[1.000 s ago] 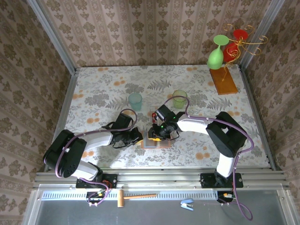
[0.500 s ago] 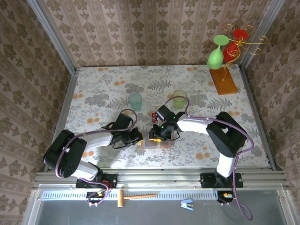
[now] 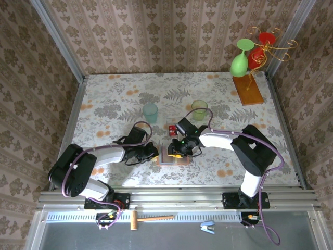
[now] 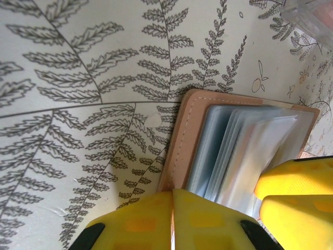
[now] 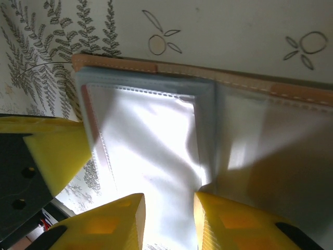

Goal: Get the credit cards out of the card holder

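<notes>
Left wrist: card holder (image 4: 234, 151) above hand (image 4: 173, 219)

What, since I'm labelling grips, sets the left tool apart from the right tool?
The left tool has its jaws shut; the right tool has its jaws apart. The left tool sits at the card holder's tan edge; the right tool sits over its clear sleeves. Both have yellow fingers and are at the open card holder.

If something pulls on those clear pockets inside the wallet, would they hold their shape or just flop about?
Probably floppy: the clear sleeves look thin, wrinkled and glossy, so likely slippery too. The tan wallet seems light and lies open and flat, so it might slide or lift; the left gripper appears shut on its edge, perhaps to steady it.
</notes>
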Robot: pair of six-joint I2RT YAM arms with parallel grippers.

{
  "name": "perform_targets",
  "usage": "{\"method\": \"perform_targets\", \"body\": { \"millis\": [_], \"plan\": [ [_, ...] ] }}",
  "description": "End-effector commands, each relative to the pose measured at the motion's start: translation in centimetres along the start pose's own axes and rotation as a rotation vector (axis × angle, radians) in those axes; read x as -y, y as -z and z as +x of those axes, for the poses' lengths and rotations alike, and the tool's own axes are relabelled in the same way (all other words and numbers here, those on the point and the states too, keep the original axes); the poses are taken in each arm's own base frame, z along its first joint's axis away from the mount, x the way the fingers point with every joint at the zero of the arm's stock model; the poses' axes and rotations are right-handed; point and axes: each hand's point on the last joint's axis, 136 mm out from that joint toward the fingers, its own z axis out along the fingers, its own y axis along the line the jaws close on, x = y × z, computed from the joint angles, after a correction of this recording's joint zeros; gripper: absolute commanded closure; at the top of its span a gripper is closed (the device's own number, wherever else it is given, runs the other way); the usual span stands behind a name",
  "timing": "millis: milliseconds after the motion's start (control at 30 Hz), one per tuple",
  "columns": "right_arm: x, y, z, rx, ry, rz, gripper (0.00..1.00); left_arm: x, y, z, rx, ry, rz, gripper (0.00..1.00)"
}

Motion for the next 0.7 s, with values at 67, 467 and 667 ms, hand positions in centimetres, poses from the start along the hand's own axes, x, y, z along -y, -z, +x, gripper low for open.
{"method": "perform_targets", "body": {
  "millis": [67,467,667],
  "plan": [
    [0.2,0.4,-0.2,0.022,-0.024,-0.023,0.69,-1.2,-0.3,0.3,-0.015,0.025,-0.036,0.9],
    [0.2,0.4,-0.3,0.04,-0.064,-0.118,0.72,3.6,2.8,-1.5,0.058,-0.049,0.031,0.85],
    [0.3,0.2,-0.4,0.042,-0.086,-0.151,0.73,5.8,3.0,-1.2,0.051,-0.089,0.058,0.8]
  ]
}}
